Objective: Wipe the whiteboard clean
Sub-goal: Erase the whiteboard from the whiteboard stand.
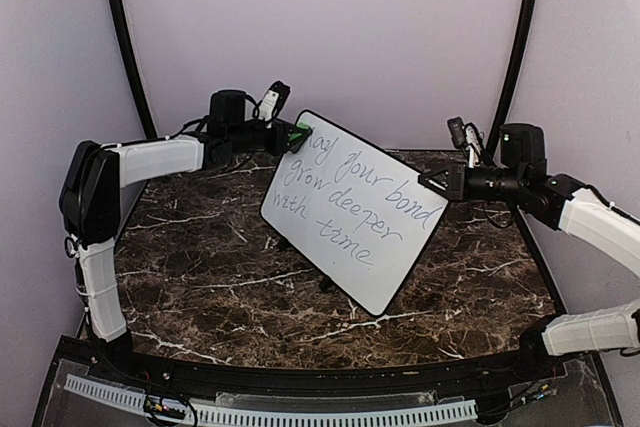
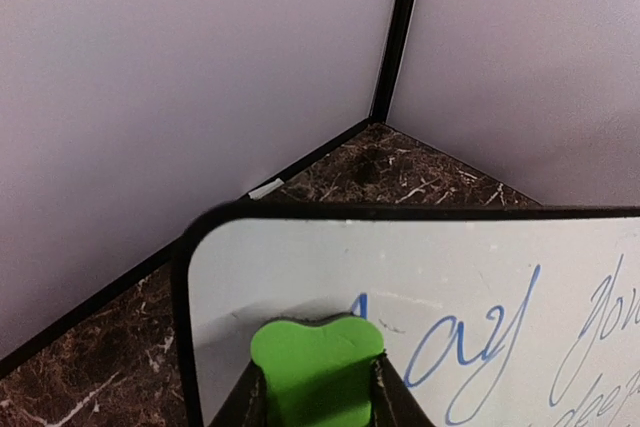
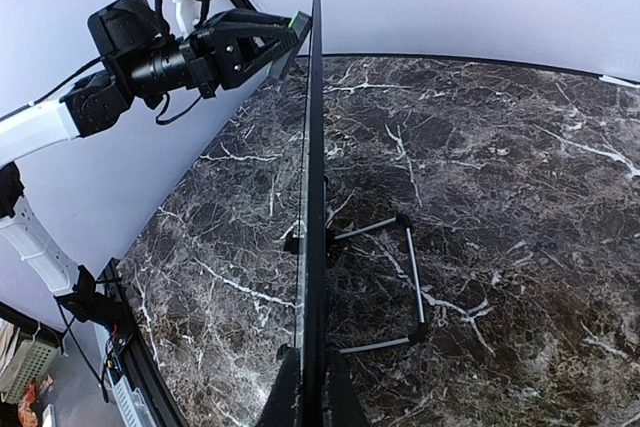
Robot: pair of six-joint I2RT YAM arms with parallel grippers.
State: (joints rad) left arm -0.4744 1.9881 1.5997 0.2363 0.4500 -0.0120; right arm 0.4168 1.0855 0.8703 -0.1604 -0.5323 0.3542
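The whiteboard (image 1: 350,209) stands tilted on the marble table, with blue handwritten words across it. My left gripper (image 1: 297,135) is shut on a green eraser block (image 2: 318,372) and presses it against the board's top left corner, over the first letter of the writing. The board's face also shows in the left wrist view (image 2: 480,277). My right gripper (image 1: 437,183) is shut on the board's right edge. In the right wrist view the board is seen edge-on (image 3: 315,197), clamped between my fingers (image 3: 284,397), with its wire stand (image 3: 412,282) behind it.
The dark marble table (image 1: 200,277) is enclosed by pale walls with black corner posts (image 1: 125,37). A black rail runs along the near edge (image 1: 300,372). The left arm (image 3: 150,57) reaches over the back left of the table.
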